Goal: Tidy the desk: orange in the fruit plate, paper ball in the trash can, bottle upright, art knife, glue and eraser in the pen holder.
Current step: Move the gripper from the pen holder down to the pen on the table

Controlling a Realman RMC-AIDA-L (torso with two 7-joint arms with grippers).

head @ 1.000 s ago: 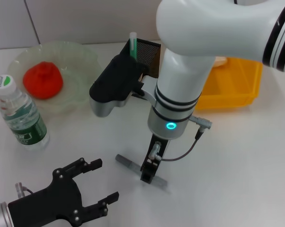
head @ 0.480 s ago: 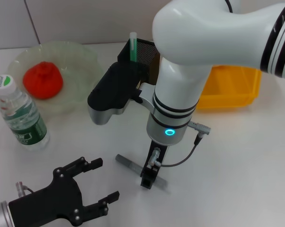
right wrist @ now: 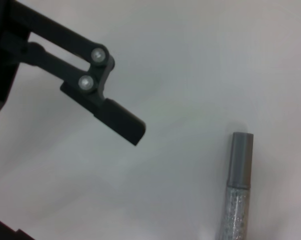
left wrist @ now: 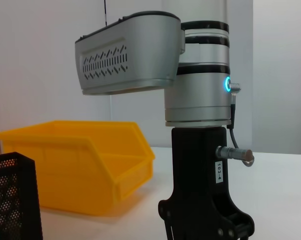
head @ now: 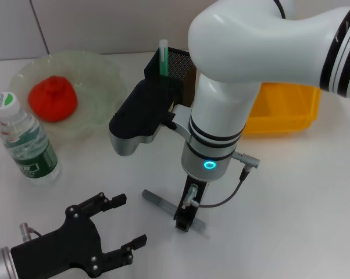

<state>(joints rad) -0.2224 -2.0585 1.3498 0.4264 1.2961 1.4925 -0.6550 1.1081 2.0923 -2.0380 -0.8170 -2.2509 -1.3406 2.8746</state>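
The grey art knife [head: 163,205] lies flat on the white table, and my right gripper [head: 184,222] stands straight down on its middle. The right wrist view shows the knife's grey end [right wrist: 239,159] and a finger of the left gripper [right wrist: 118,119]. My left gripper [head: 130,220] rests open and empty at the near left. The orange [head: 53,99] sits in the fruit plate [head: 102,72]. The bottle [head: 25,141] stands upright at the left. A green-and-white glue stick [head: 163,57] pokes out of the pen holder [head: 179,61]. Paper ball and eraser are out of view.
The yellow trash can [head: 291,104] stands at the back right, partly behind my right arm, and shows beside the pen holder [left wrist: 13,200] in the left wrist view as the yellow trash can [left wrist: 75,165]. A grey wall rises behind the table.
My right arm has sunk a little, bringing its gripper down onto the art knife. The left gripper and the other things have not moved.
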